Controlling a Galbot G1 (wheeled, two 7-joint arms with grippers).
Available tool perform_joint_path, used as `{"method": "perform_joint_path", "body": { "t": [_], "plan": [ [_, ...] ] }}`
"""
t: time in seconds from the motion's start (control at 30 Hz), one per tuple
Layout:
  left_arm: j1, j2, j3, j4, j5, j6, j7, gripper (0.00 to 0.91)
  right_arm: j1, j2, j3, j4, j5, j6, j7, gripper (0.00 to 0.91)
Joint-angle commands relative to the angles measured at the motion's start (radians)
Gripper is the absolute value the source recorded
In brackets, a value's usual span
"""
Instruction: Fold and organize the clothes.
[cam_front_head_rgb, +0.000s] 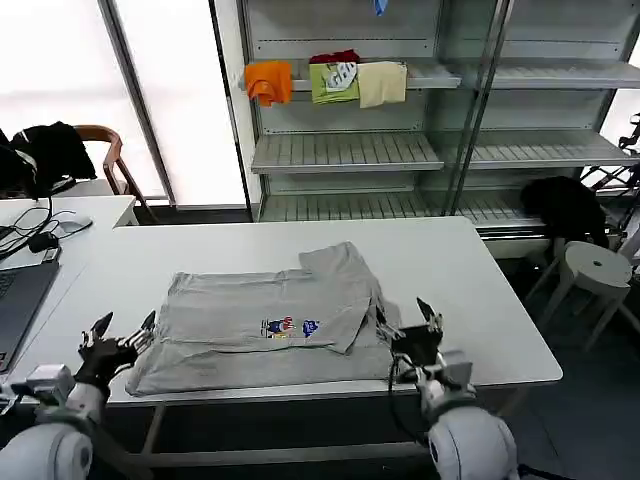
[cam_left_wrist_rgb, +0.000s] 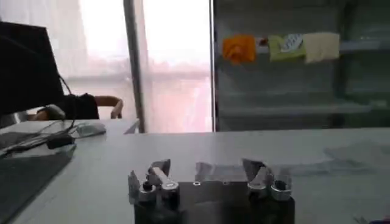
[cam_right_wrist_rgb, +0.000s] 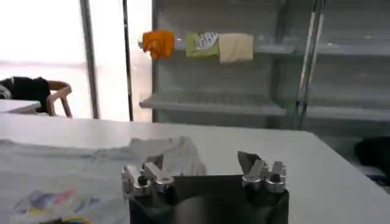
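Shirt (cam_front_head_rgb: 265, 320), chest print (cam_front_head_rgb: 290, 327) writing seemingly illegible

A white table (cam_front_head_rgb: 470, 270) stands before grey metal shelving (cam_front_head_rgb: 345, 150) — orange, green and cream folded garments (cam_front_head_rgb: 325, 82) lie on an upper shelf. Bright windows (cam_front_head_rgb: 60, 70) glow at the left behind a wooden chair (cam_front_head_rgb: 108, 150) draped in black — a white stool (cam_front_head_rgb: 590, 270) stands off the table's right edge.

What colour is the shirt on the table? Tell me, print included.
Light grey shirt, with a small multicoloured chest print in red, blue and yellow; clearest in the head view.
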Motion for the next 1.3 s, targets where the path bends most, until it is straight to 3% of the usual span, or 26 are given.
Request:
{"method": "perform_joint_path", "body": {
  "t": [0.03, 0.13, 0.3, 0.43, 0.77, 1.03, 1.1, 1.17, 1.2, 1.23, 1.3],
  "plan": [
    [-0.471, 0.064, 0.166, 0.538, 0.078, -0.017, 0.076, 0.907, 0.516, 0.098, -0.012, -0.773, -0.055, 0.118, 0.006, 0.907],
    [-0.497, 0.071, 0.180, 0.605, 0.113, -0.028, 0.096, 0.907, 0.568, 0.098, -0.019, -0.906, -0.052, 0.194, 0.006, 0.907],
    [-0.509, 0.075, 0.179, 0.671, 0.136, -0.054, 0.119, 0.907, 0.596, 0.098, -0.022, -0.989, -0.013, 0.268, -0.064, 0.907],
    [-0.516, 0.065, 0.175, 0.705, 0.151, -0.068, 0.123, 0.907, 0.623, 0.098, -0.022, -1.048, -0.005, 0.285, -0.123, 0.907],
    [-0.522, 0.051, 0.172, 0.751, 0.221, -0.071, 0.120, 0.907, 0.633, 0.098, -0.036, -1.079, -0.025, 0.273, -0.147, 0.907],
    [-0.528, 0.052, 0.173, 0.801, 0.239, -0.083, 0.112, 0.907, 0.617, 0.098, -0.046, -1.071, -0.021, 0.266, -0.152, 0.826],
    [-0.535, 0.051, 0.175, 0.815, 0.246, -0.082, 0.110, 0.907, 0.610, 0.098, -0.049, -1.062, -0.024, 0.260, -0.151, 0.756],
    [-0.542, 0.050, 0.178, 0.830, 0.250, -0.081, 0.110, 0.907, 0.604, 0.098, -0.053, -1.053, -0.029, 0.257, -0.151, 0.615],
    [-0.544, 0.050, 0.180, 0.836, 0.252, -0.078, 0.109, 0.766, 0.600, 0.098, -0.053, -1.050, -0.034, 0.256, -0.151, 0.474],
    [-0.546, 0.049, 0.181, 0.840, 0.256, -0.076, 0.110, 0.554, 0.597, 0.098, -0.053, -1.046, -0.040, 0.254, -0.151, 0.232],
    [-0.545, 0.049, 0.184, 0.841, 0.257, -0.074, 0.113, 0.322, 0.589, 0.098, -0.053, -1.035, -0.048, 0.250, -0.152, 0.081]
  ]
}}
